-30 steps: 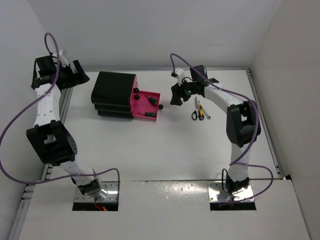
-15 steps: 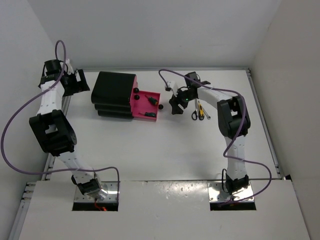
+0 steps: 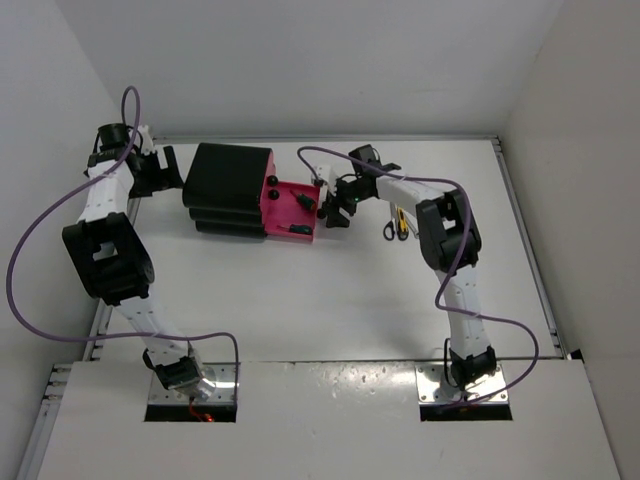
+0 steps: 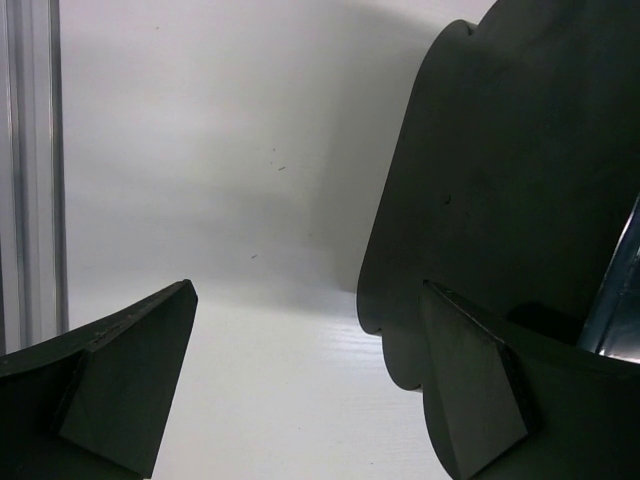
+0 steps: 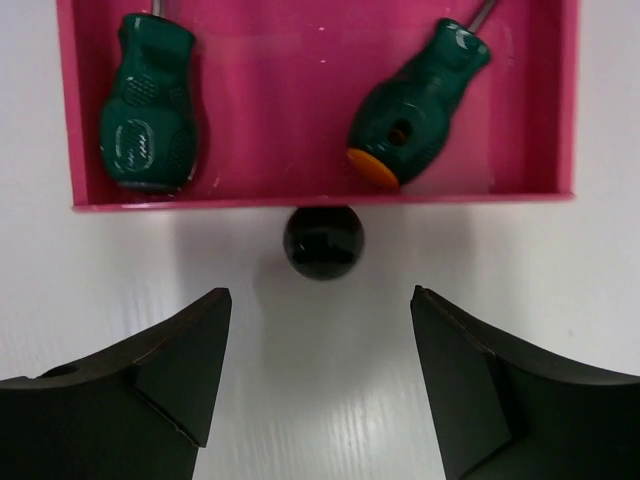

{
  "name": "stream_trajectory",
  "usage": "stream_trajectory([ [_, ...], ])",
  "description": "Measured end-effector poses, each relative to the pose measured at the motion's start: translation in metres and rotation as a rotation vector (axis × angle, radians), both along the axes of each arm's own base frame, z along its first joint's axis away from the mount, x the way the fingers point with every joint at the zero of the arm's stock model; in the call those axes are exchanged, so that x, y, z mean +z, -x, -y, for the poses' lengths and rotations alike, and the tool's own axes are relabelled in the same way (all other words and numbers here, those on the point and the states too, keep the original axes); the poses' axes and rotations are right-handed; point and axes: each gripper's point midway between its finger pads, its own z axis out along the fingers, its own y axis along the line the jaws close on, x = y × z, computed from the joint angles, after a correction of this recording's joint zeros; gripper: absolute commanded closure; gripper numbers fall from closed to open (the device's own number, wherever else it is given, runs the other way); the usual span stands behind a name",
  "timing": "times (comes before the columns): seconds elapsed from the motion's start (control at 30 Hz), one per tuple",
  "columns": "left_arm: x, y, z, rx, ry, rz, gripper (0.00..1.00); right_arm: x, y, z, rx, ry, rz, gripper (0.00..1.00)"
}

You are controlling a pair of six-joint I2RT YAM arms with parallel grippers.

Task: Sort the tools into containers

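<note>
White-and-black arms point(image 3: 462, 300), purple cables point(image 3: 10, 278)

Top cam overlooks the desk point(image 3: 330, 290) from 6 o'clock. Close-up wrist cams share the pink drawer point(image 5: 300, 100) (right) and cabinet point(image 4: 520, 180) (left).

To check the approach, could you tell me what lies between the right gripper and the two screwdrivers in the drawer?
The right wrist view shows the drawer's black knob and pink front wall between the right gripper and the screwdrivers.
</note>
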Motion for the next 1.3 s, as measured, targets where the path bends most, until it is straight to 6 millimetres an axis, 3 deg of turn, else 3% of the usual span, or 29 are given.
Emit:
stream_trajectory([
  [0.3,-0.004,-0.001,-0.001,0.002,-0.001,-0.008,0.0,-0.008,0.009,-0.022,0.049,-0.008,0.006,0.26],
  [0.67,-0.024,-0.002,-0.001,-0.003,-0.016,-0.056,0.0,-0.008,-0.005,-0.042,0.07,-0.038,0.044,0.26],
  [1.3,-0.041,-0.007,0.019,-0.086,-0.047,-0.091,0.0,-0.008,-0.001,-0.073,0.144,-0.113,0.054,0.26],
])
